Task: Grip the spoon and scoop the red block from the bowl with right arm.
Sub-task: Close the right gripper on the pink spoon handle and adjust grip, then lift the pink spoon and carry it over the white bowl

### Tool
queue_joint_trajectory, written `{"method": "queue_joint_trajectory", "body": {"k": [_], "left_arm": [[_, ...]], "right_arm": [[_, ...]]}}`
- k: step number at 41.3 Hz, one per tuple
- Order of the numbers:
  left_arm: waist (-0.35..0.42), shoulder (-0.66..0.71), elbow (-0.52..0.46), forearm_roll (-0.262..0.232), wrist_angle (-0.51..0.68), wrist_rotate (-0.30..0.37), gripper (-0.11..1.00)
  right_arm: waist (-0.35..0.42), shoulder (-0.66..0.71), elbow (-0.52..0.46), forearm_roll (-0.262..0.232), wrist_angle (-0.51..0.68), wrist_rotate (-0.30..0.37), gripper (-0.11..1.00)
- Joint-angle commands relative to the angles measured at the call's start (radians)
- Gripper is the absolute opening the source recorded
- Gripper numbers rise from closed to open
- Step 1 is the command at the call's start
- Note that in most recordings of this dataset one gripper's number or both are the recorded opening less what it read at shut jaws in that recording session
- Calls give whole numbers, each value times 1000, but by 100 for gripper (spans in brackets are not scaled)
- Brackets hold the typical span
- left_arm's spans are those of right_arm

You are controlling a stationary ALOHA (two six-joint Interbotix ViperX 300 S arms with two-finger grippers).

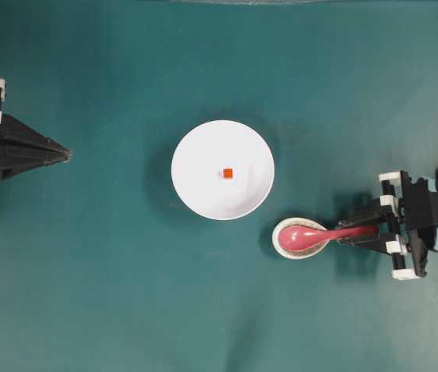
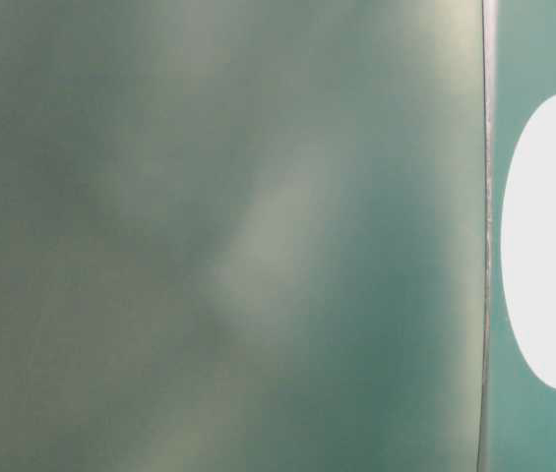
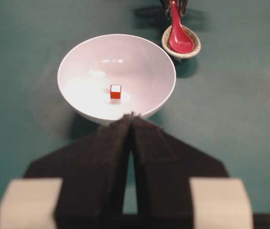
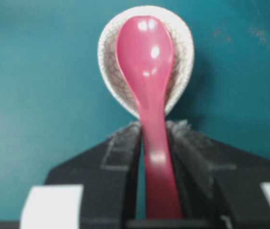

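The right gripper [image 4: 153, 138] had clenched the spoon [image 4: 146, 71] handle; the left fingers [image 3: 113, 138] were clenched, empty. The block [image 1: 227, 173] remained unscooped in the bowl [image 1: 195, 155].

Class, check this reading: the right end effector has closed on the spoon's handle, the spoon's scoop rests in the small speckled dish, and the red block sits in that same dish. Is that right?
One detail is wrong. The red block sits in the large white bowl, not in the small speckled dish; the overhead view shows it. The rest stands: the right end effector has closed on the handle of the spoon, whose scoop rests in that dish.
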Motion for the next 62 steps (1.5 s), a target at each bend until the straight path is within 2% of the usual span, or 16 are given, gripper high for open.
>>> {"method": "queue_joint_trajectory", "body": {"k": [1,10,17,21,32,37,43,53,62], "left_arm": [[2,5,-23,3,-5,-2,0],[0,5,-25,3,-5,-2,0],[2,6,-25,3,-5,0,0],[0,6,-25,3,-5,0,0],[2,6,-26,3,-5,0,0],[2,6,-25,3,-9,2,0],[2,6,-26,3,-11,0,0],[0,8,-25,3,-11,3,0],[0,8,-26,3,-12,3,0]], "right_arm": [[3,-5,-8,0,-11,0,33],[3,-5,-8,0,-12,0,32],[5,-6,-8,0,-26,0,25],[5,-15,-9,0,-26,0,25],[-14,-164,-18,2,37,-8,25],[-57,-270,-41,2,152,-23,25],[-126,-394,-91,-2,344,-77,25],[-249,-586,-227,-3,719,-256,25],[-373,-663,-334,-9,973,-337,25]]}}
